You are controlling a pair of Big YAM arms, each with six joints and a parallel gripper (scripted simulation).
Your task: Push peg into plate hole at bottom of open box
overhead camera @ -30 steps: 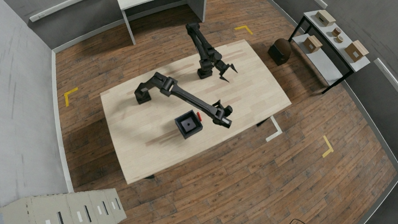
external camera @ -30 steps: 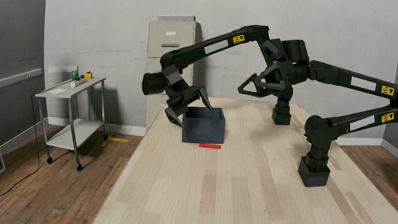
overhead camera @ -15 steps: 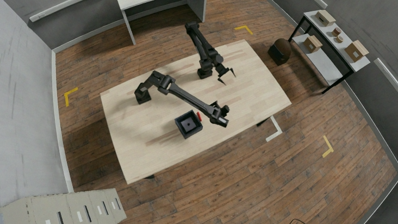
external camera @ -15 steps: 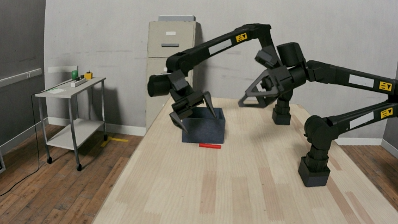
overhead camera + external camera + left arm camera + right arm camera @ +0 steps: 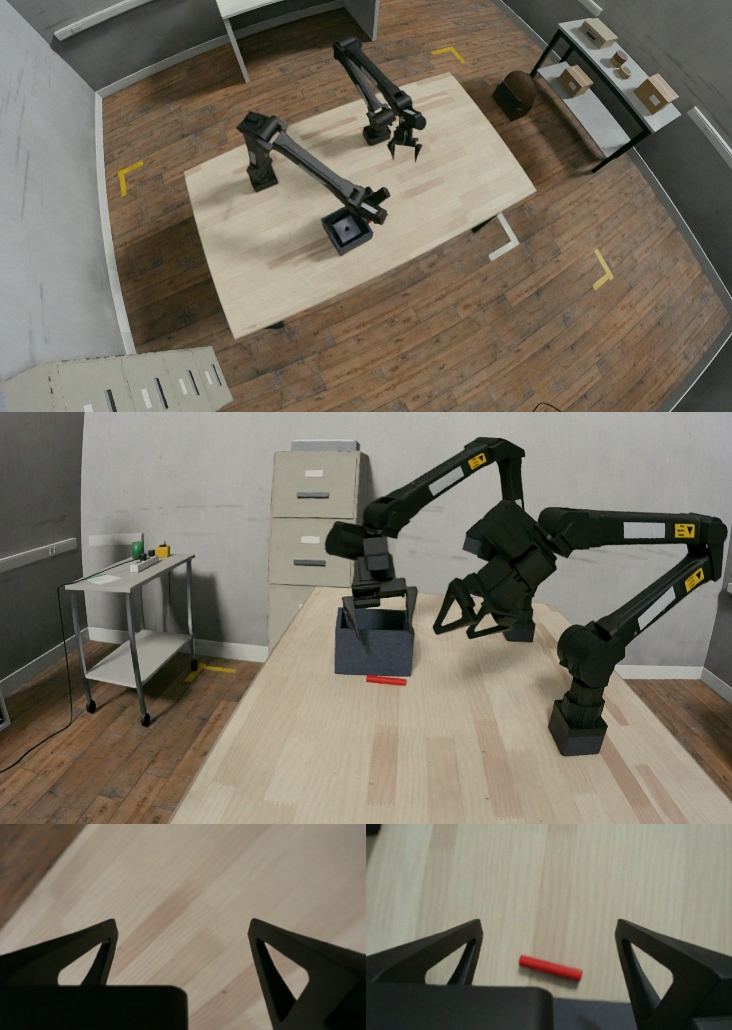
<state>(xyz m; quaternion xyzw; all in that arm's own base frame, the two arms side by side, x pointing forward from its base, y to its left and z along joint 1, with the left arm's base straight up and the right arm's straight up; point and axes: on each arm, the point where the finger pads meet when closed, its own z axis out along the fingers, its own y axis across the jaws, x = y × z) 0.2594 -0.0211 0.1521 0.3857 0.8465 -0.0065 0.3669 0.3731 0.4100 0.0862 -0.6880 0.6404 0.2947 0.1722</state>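
the red peg [image 5: 370, 221] [image 5: 386, 680] [image 5: 550, 967] lies on the counter [image 5: 450, 153] [image 5: 409, 739] [image 5: 175, 879] [image 5: 582, 879] just beside the open box [image 5: 357, 246] [image 5: 373, 655] [image 5: 591, 1013]. the box holds the plate [image 5: 354, 234], its hole visible only from the top; there the right arm [image 5: 315, 166] [image 5: 440, 483] mostly hides the peg. right tool [image 5: 385, 626] [image 5: 549, 921] and left tool [image 5: 404, 158] [image 5: 452, 633] [image 5: 183, 925] are wide open, gripping nothing.

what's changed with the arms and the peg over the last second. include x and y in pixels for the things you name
The right gripper [image 5: 385, 633] [image 5: 548, 926] moved over toward the peg [image 5: 369, 221] [image 5: 386, 680] [image 5: 551, 967] and turned to point down. The left gripper [image 5: 404, 159] [image 5: 453, 634] [image 5: 183, 925] swung round and lower. Nothing was gripped or released; both stayed open. Peg and box [image 5: 357, 246] [image 5: 373, 653] [image 5: 596, 1010] stayed put.
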